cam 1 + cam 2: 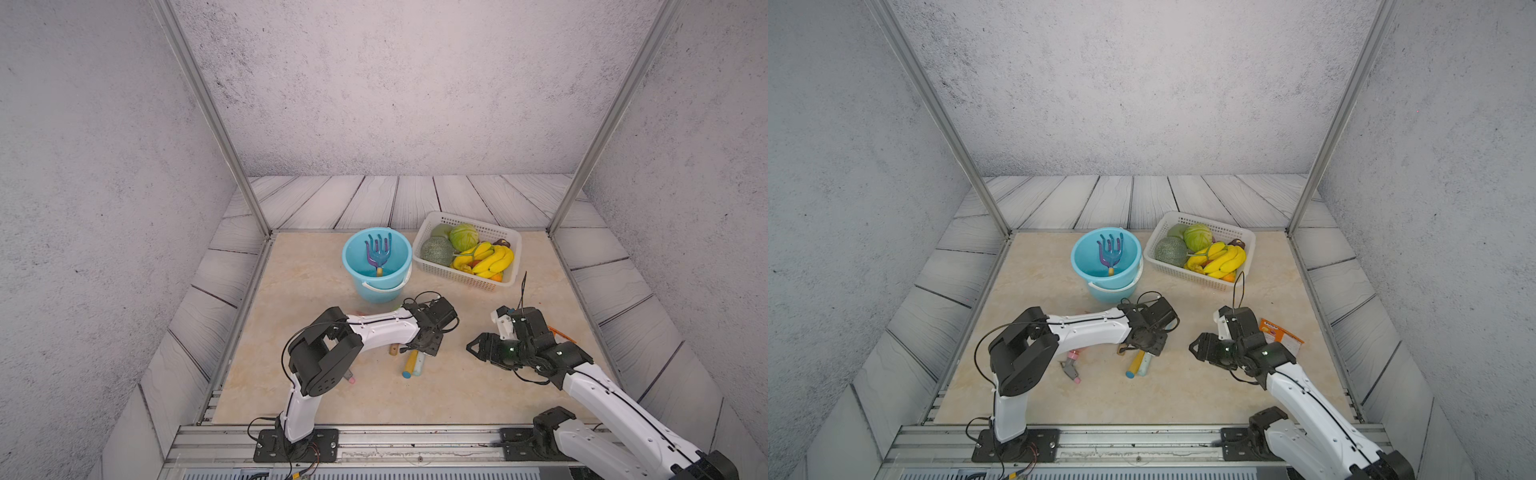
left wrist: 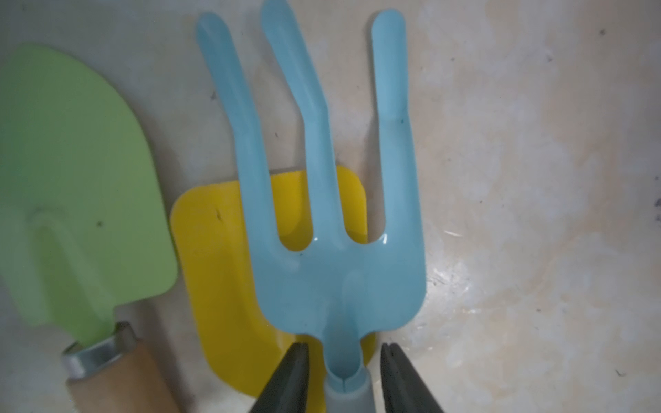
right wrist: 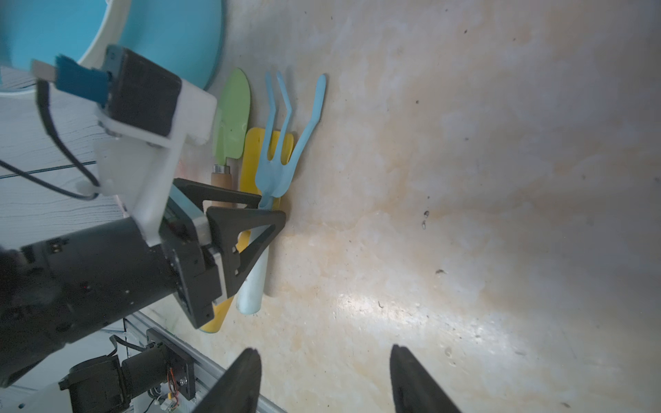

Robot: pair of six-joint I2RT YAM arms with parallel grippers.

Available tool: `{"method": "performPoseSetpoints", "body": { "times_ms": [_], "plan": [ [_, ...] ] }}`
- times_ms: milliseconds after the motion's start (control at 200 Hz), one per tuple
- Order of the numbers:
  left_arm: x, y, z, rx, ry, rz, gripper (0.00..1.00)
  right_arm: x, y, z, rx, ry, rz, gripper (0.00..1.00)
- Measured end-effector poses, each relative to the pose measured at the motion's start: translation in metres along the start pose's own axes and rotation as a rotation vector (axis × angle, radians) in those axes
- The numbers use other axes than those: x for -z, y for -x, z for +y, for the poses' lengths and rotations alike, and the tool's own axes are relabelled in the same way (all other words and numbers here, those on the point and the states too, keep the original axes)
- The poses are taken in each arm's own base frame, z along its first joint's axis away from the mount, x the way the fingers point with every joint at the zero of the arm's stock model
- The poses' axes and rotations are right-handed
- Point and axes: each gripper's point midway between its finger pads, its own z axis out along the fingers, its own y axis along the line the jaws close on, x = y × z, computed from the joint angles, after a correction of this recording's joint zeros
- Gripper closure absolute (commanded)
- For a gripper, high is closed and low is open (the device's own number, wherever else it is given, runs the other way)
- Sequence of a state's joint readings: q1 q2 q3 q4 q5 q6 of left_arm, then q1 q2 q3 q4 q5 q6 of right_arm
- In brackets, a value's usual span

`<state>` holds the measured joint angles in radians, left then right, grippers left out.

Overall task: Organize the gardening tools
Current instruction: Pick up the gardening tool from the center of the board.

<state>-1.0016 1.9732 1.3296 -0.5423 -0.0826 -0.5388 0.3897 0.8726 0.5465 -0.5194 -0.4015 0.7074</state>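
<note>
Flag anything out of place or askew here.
The blue fork lies stacked on the blade of the yellow trowel rather than flat. The left gripper straddles the fork's neck, jaws not yet touching. An orange packet beside the right arm is no garden tool.

The fork (image 2: 332,279) lies on the spade (image 2: 221,268), with the trowel (image 2: 71,178) just beside the spade. The left gripper (image 2: 345,345) straddles its neck. Beyond its tines stands the bucket (image 1: 376,291), holding a rake (image 1: 378,249).
</note>
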Motion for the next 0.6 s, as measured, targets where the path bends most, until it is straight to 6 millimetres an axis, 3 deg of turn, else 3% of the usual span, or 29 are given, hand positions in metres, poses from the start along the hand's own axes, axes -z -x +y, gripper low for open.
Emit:
{"method": "performPoseSetpoints", "body": {
  "times_ms": [280, 600],
  "plan": [
    [0.0001, 0.0002, -0.0002, 0.003, 0.002, 0.005, 0.81, 0.0017, 0.0002, 0.0011, 0.003, 0.006, -0.008, 0.37],
    [0.0034, 0.0007, 0.0000, 0.000, 0.004, 0.008, 0.88, 0.0005, -0.0016, -0.0008, -0.012, 0.003, -0.003, 0.38]
  ]
}}
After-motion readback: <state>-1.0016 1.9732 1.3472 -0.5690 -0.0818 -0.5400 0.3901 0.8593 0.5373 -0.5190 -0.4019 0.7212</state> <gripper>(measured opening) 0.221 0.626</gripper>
